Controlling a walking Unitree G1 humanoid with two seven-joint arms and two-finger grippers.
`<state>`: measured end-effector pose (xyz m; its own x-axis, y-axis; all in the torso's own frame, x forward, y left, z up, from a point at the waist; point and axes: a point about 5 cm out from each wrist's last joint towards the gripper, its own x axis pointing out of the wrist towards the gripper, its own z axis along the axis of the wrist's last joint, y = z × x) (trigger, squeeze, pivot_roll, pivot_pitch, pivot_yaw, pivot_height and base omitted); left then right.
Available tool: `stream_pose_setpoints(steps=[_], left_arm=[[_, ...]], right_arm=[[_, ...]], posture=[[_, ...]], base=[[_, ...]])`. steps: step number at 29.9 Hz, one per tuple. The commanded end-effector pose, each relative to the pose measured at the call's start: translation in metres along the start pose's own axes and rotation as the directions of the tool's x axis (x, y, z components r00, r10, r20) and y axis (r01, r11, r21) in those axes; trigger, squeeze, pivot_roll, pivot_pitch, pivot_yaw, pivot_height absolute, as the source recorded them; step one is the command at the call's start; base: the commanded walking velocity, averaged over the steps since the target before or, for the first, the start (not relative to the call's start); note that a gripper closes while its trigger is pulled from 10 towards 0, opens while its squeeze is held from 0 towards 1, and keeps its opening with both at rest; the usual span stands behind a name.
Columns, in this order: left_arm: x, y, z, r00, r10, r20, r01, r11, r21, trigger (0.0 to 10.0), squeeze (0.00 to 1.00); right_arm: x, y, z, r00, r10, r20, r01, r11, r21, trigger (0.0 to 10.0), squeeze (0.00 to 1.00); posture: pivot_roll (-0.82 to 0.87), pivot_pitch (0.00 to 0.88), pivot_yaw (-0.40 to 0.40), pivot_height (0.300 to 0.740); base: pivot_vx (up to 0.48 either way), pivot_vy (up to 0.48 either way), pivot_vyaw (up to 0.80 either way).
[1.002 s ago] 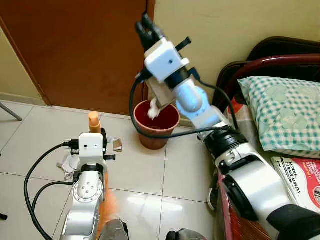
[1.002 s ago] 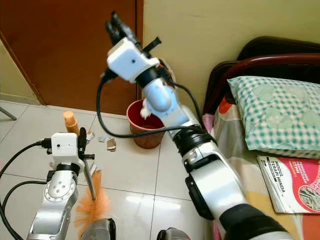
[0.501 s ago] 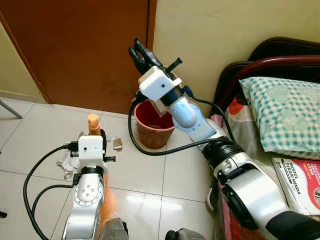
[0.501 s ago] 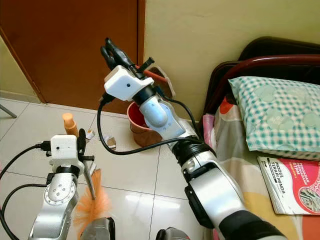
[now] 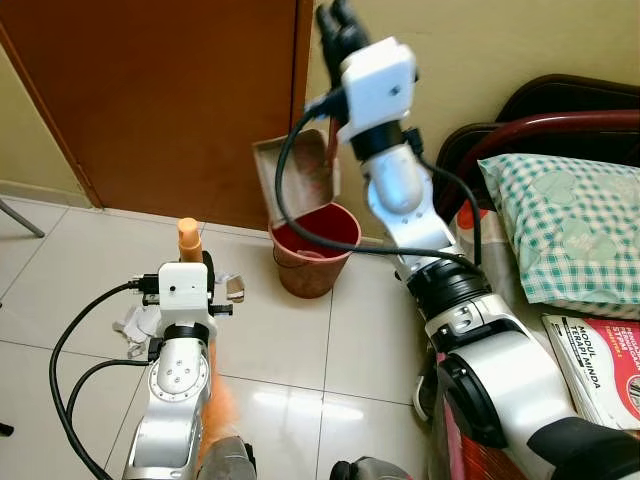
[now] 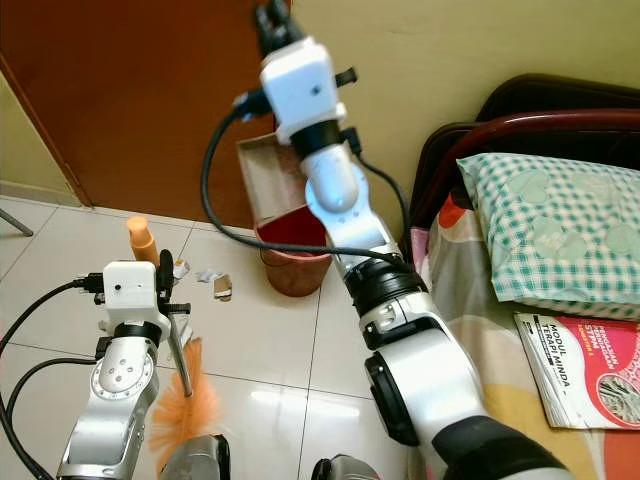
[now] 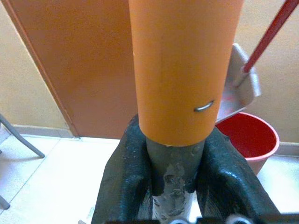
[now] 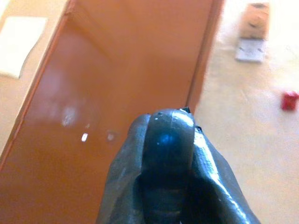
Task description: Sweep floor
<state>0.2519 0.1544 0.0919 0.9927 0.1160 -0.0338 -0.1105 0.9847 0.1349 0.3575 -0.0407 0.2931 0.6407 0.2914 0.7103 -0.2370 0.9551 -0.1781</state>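
My right gripper (image 5: pixel 336 22) raised high by door (image 5: pixel 150 90), fingers clamped on dustpan handle; dustpan (image 5: pixel 295 180) hangs tilted just above red bin (image 5: pixel 312 250). Left gripper (image 7: pixel 175 182) clamped on broom (image 7: pixel 184 70), bristles (image 6: pixel 185 415) on floor (image 5: pixel 290 340). Paper scraps (image 6: pixel 212 280) near bin.

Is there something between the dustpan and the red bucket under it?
Nothing visible. The dustpan, held up by the right end effector, hangs tilted directly above the open red bucket, with only air between.
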Motion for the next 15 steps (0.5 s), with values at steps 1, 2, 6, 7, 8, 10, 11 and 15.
stream_pose_setpoints(steps=[1, 2, 6, 7, 8, 10, 11, 15], left_arm=[[0.000, -0.006, 0.003, 0.999, -0.037, 0.010, 0.037, 0.999, 0.002, 10.0, 0.00], [0.001, -0.007, 0.006, 0.999, -0.047, 0.016, 0.047, 0.999, 0.006, 10.0, 0.00], [0.005, -0.008, 0.015, 0.998, -0.050, 0.044, 0.050, 0.999, 0.012, 10.0, 0.00], [0.006, -0.007, 0.016, 0.998, -0.047, 0.049, 0.046, 0.999, 0.012, 10.0, 0.00], [0.006, -0.005, 0.016, 0.998, -0.040, 0.051, 0.040, 0.999, 0.012, 10.0, 0.00], [0.006, -0.003, 0.015, 0.998, -0.032, 0.047, 0.031, 0.999, 0.009, 10.0, 0.00], [0.005, -0.001, 0.013, 0.999, -0.024, 0.038, 0.024, 1.000, 0.006, 10.0, 0.00], [-0.006, 0.003, 0.002, 0.999, -0.031, -0.004, 0.031, 0.999, 0.010, 10.0, 0.00]], right_arm=[[0.013, -0.011, 0.020, 0.997, -0.052, 0.054, 0.047, 0.995, 0.082, 10.0, 0.00], [0.013, -0.015, 0.020, 0.997, -0.078, 0.028, 0.074, 0.988, 0.133, 10.0, 0.00], [0.007, -0.023, 0.012, 0.991, -0.120, -0.064, 0.131, 0.966, 0.221, 10.0, 0.00], [0.002, -0.027, 0.007, 0.986, -0.135, -0.098, 0.155, 0.959, 0.238, 10.0, 0.00], [-0.005, -0.031, 0.001, 0.979, -0.148, -0.139, 0.179, 0.950, 0.255, 10.0, 0.00], [-0.012, -0.034, -0.005, 0.972, -0.160, -0.175, 0.202, 0.943, 0.263, 10.0, 0.00], [-0.021, -0.037, -0.012, 0.961, -0.172, -0.216, 0.229, 0.934, 0.273, 10.0, 0.00], [-0.069, -0.050, -0.034, 0.907, -0.190, -0.375, 0.295, 0.923, 0.246, 10.0, 0.00]], posture=[[0.14, 0.087, -0.090, 0.740], [0.14, 0.087, -0.090, 0.740], [0.13, 0.102, -0.095, 0.740], [0.13, 0.102, -0.095, 0.740], [0.13, 0.101, -0.095, 0.740], [0.12, 0.103, -0.094, 0.740], [0.12, 0.102, -0.093, 0.740], [0.11, 0.102, -0.109, 0.740]], base=[[0.000, 0.000, 0.00], [0.000, 0.000, 0.00], [0.000, 0.000, 0.00], [0.000, 0.000, 0.00], [0.000, 0.000, 0.00], [0.000, 0.000, 0.00], [0.000, 0.000, 0.00], [0.000, 0.000, 0.00]])
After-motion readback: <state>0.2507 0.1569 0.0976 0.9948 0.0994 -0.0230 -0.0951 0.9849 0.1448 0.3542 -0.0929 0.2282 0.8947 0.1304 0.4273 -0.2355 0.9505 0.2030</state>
